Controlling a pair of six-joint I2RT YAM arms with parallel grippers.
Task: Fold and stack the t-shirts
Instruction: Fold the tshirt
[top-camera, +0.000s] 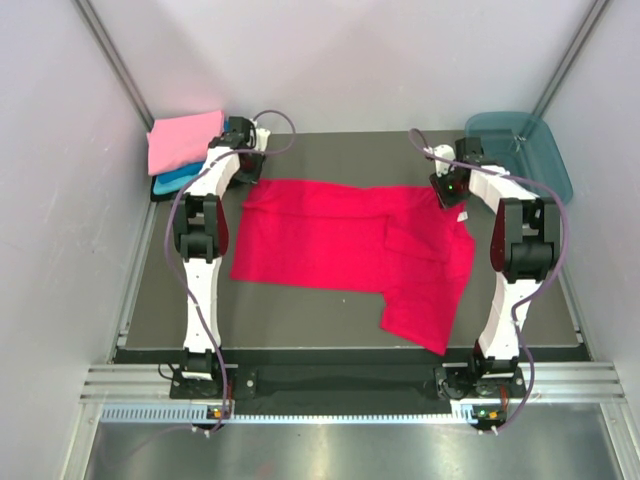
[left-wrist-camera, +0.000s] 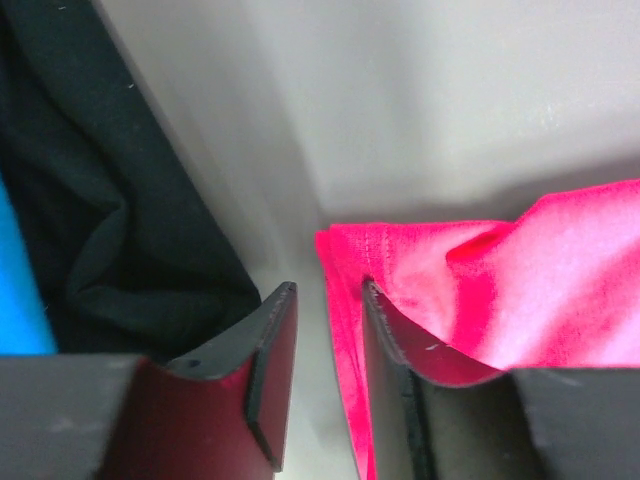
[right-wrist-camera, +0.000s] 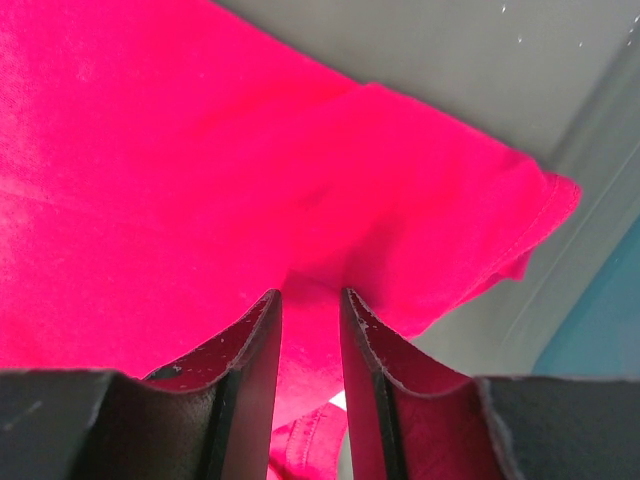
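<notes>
No brand, label or lettering can be read on anything here. Four shirts are in sight: one red t-shirt spread over the dark table, and three folded ones stacked at the far left corner, with the pink t-shirt on top, a sliver of the turquoise t-shirt showing under it, and the black t-shirt seen best from the left wrist, lying beside the turquoise one. There is one teal tub, at the far right corner. Two arms reach out over the table, one at each far corner of the red shirt. The left gripper sits at the shirt's far left corner; a hemmed edge of red cloth runs down between its fingers, which stand a narrow gap apart, with a fold of the cloth bunched against the right finger, but it is not pinched on the fabric. The right gripper is at the far right edge, near the sleeve; red cloth dips into the slim gap between its two fingers and shows again below them, but it too is not clamped on the shirt. The nearer part of the shirt lies on the table, one flap trailing toward the right arm's base.
</notes>
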